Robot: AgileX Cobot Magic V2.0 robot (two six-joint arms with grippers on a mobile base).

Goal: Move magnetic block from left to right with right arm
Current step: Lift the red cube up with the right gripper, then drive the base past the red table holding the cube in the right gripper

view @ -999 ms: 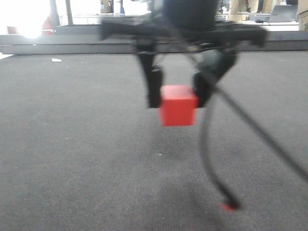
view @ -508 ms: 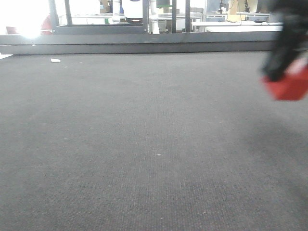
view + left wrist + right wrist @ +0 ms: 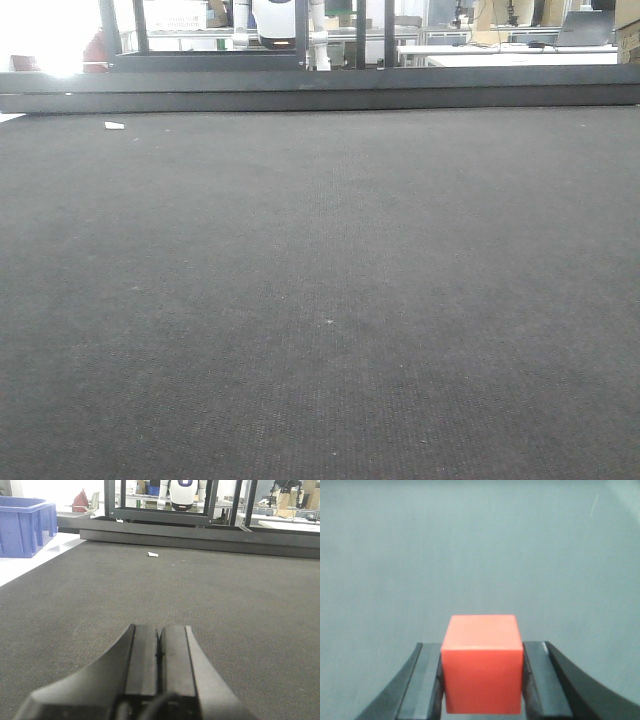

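Observation:
The magnetic block [image 3: 482, 662], a bright red cube, fills the lower middle of the right wrist view. My right gripper [image 3: 482, 680] is shut on it, one dark finger pressed to each side, above a blurred grey surface. In the left wrist view my left gripper [image 3: 160, 645] is shut with its two pads touching and nothing between them, well above the dark mat [image 3: 225, 595]. The front-facing view shows only the bare mat [image 3: 320, 280]; neither the block nor the right arm appears there.
A blue plastic bin [image 3: 25, 525] stands at the far left beside the mat. A small white scrap [image 3: 153, 554] lies on the mat near its far edge. A dark raised rail [image 3: 320, 90] runs along the back.
The right gripper carried the red block from the middle of the front-facing view to the right edge, then out of that view entirely.

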